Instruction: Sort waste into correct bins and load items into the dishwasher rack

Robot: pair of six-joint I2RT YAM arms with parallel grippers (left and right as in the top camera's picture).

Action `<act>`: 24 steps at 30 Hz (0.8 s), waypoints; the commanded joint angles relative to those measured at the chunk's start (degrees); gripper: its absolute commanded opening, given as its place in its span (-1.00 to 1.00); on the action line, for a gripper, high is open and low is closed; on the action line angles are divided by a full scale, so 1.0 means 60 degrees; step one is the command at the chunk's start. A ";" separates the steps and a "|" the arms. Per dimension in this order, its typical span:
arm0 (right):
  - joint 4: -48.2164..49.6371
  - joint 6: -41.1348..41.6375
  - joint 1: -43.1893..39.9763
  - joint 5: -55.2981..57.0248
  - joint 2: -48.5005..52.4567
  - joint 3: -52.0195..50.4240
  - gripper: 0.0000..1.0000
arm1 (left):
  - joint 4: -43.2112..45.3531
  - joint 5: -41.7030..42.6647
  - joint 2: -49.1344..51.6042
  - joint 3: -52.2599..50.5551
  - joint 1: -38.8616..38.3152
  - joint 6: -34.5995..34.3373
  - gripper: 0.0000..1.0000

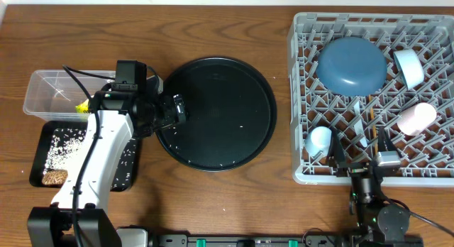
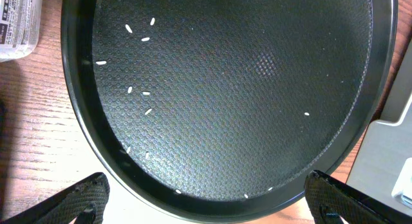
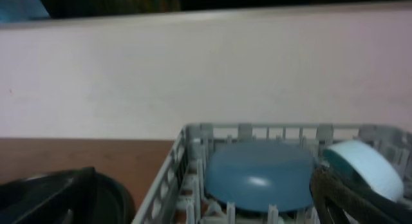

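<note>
My left gripper (image 1: pixel 177 109) is open and empty, low over the left rim of the large round black tray (image 1: pixel 262 116). In the left wrist view its fingers (image 2: pixel 206 208) straddle the tray's near rim (image 2: pixel 212 199), and loose rice grains (image 2: pixel 138 92) lie scattered on the tray. The grey dishwasher rack (image 1: pixel 301 172) holds the dark blue plate (image 1: pixel 351 64), white bowl (image 1: pixel 409 67), pink cup (image 1: pixel 416 118) and light blue cup (image 1: pixel 320 139). My right gripper (image 1: pixel 363 160) is open and empty at the rack's front edge, facing the plate (image 3: pixel 261 176).
The clear tub (image 1: pixel 42 82) at the far left holds a yellow-green wrapper (image 1: pixel 83 106). The shallow black rectangular tray (image 1: pixel 131 177) in front of it holds rice grains (image 1: pixel 64 144) and a brown lump (image 1: pixel 54 177). My left arm lies over both bins.
</note>
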 commanded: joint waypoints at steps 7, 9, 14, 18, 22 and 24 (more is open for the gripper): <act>-0.2182 -0.0331 -0.0015 0.0022 -0.0058 -0.0029 0.99 | 0.0000 -0.0087 0.0069 0.0087 0.0036 0.0084 0.96; -0.2175 -0.0758 0.0076 0.0022 -0.0058 -0.0029 0.99 | 0.0000 -0.0084 0.0069 0.0087 0.0036 0.0084 0.96; -0.2175 -0.1027 0.0127 0.0073 -0.0058 -0.0029 0.98 | 0.0000 -0.0084 0.0069 0.0087 0.0036 0.0084 0.96; -0.2175 -0.0914 0.0127 0.0069 -0.0058 -0.0029 0.98 | 0.0000 -0.0084 0.0069 0.0087 0.0036 0.0084 0.96; -0.2171 -0.0918 0.0127 0.0062 -0.0058 -0.0029 0.98 | 0.0000 -0.0087 0.0069 0.0087 0.0036 0.0084 0.96; -0.2171 -0.0918 0.0127 0.0066 -0.0058 -0.0029 0.98 | 0.0000 -0.0084 0.0069 0.0087 0.0036 0.0084 0.96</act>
